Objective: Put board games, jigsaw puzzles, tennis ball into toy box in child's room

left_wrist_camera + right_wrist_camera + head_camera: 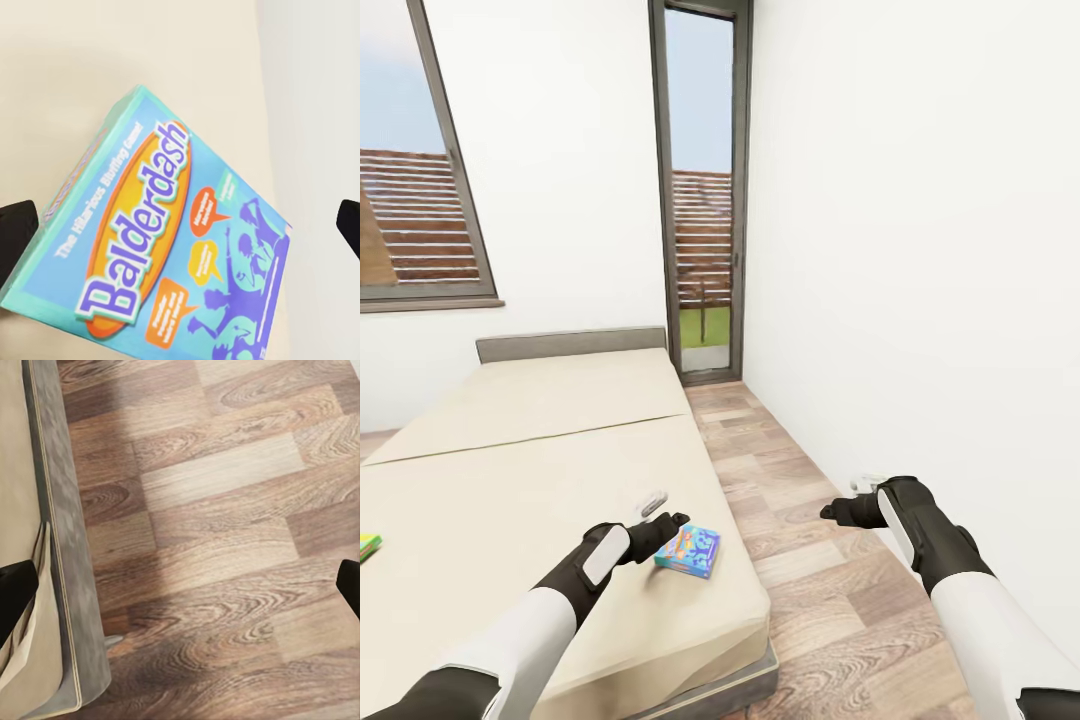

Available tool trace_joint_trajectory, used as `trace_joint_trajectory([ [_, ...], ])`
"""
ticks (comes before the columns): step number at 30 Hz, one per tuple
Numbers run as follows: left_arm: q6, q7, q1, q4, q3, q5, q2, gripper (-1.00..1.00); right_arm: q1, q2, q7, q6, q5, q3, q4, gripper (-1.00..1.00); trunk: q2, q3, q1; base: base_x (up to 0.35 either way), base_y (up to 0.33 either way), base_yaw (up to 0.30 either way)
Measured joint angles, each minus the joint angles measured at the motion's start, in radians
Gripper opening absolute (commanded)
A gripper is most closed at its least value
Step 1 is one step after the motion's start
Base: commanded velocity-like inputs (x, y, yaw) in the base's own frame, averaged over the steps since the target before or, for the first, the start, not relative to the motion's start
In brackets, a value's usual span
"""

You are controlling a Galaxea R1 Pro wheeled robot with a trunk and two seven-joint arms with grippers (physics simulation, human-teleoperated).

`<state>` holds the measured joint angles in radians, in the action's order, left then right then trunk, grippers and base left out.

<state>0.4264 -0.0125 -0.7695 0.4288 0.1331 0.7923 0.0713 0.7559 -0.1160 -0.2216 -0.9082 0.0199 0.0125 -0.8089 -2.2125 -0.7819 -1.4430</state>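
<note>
A blue board game [690,550] lettered Balderdash lies flat on the beige bed [540,480], close to its right edge. My left gripper [665,524] hovers just above the box's near-left side, open. In the left wrist view the box [165,255] sits between the two black fingertips [15,232], which stand wide apart. A second board game [367,546], green and yellow, pokes in at the bed's far left. My right gripper [832,512] hangs open over the wood-plank floor [810,600], beside the bed frame [67,585], with nothing between its fingers.
A white wall [920,300] runs close along the right of the narrow floor strip. A tall glass door [702,200] stands at the far end and a window [410,200] at the left. The bed's grey headboard [570,343] meets the far wall.
</note>
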Motion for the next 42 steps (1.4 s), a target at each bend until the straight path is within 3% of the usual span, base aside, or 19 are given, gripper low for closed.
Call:
trace_joint_trajectory([
  [20, -0.010, 0.000, 0.000, 0.000, 0.001, -0.002, 0.000, 1.00, -0.001, 0.001, -0.001, 0.000, 0.001, 0.000, 0.000, 1.00, 0.000, 0.000, 0.000, 0.000, 0.000, -0.204],
  [42, -0.018, -0.001, 0.000, 0.000, 0.003, -0.002, 0.000, 1.00, -0.005, 0.002, -0.001, 0.000, 0.003, 0.000, 0.000, 1.00, 0.000, 0.000, 0.000, 0.000, 0.000, -0.051],
])
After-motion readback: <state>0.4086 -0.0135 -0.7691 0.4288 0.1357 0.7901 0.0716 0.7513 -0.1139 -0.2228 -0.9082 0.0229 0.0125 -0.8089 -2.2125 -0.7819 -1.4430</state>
